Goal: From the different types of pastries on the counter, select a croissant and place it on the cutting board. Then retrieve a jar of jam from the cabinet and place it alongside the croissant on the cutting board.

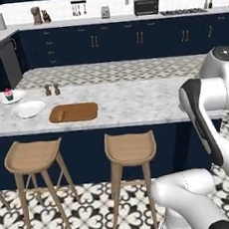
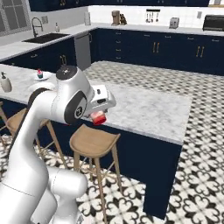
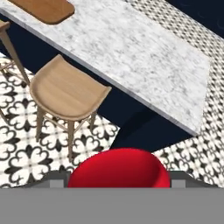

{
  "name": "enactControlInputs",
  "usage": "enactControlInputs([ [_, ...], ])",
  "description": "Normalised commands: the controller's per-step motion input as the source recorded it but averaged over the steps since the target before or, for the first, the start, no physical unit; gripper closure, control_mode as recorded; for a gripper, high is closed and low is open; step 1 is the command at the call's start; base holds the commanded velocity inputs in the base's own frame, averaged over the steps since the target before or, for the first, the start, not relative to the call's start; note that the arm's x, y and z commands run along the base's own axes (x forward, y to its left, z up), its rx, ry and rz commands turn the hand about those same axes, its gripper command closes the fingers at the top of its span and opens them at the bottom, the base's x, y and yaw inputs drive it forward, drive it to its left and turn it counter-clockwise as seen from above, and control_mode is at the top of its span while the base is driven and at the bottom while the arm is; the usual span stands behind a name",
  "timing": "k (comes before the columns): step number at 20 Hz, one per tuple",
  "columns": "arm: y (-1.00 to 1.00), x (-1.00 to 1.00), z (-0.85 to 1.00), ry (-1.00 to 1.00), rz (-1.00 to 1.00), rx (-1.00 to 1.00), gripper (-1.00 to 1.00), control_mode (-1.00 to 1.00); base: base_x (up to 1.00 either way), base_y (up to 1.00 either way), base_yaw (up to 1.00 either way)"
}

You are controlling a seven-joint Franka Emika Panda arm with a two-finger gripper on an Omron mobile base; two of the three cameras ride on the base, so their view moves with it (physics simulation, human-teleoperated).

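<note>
1. Hand view is showing a red jar (image 3: 119,168) sitting between the tool's dark tips at the bottom — the tool (image 3: 119,181) is clamping it, looking down past it at the floor tiles.
2. Right base view is showing the same red jar (image 2: 98,117) hanging under the white hand, with the tool (image 2: 99,114) hovering beside the near edge of the marble counter (image 2: 144,109), above a wooden stool (image 2: 93,141).
3. Beyond the tool, the hand view is catching one rounded end of the wooden cutting board (image 3: 46,9) lying on the counter, well apart from the jar.
4. Left base view is showing the cutting board (image 1: 73,112) lying flat on the counter — a small pale brown piece, perhaps the croissant (image 1: 60,114), is resting at its left end, too small to tell for sure.
5. Just left of the board a white plate (image 1: 28,109) is sitting, and farther back a cupcake (image 1: 8,93) on a small plate and two shakers (image 1: 52,89) are standing.
</note>
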Motion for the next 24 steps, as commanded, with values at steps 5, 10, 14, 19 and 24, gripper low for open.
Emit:
enactControlInputs([
  [5,0.0,0.0,0.0,0.0,0.0,0.0,1.0,1.0,0.33,1.0,-0.19],
  [10,0.0,0.0,0.0,0.0,0.0,0.0,1.0,1.0,0.36,1.0,-0.19],
  [14,0.0,0.0,0.0,0.0,0.0,0.0,1.0,1.0,0.24,1.0,-0.18],
  [19,0.0,0.0,0.0,0.0,0.0,0.0,1.0,1.0,0.8,0.55,-0.12],
  [24,0.0,0.0,0.0,0.0,0.0,0.0,1.0,1.0,1.0,-0.07,-0.04],
])
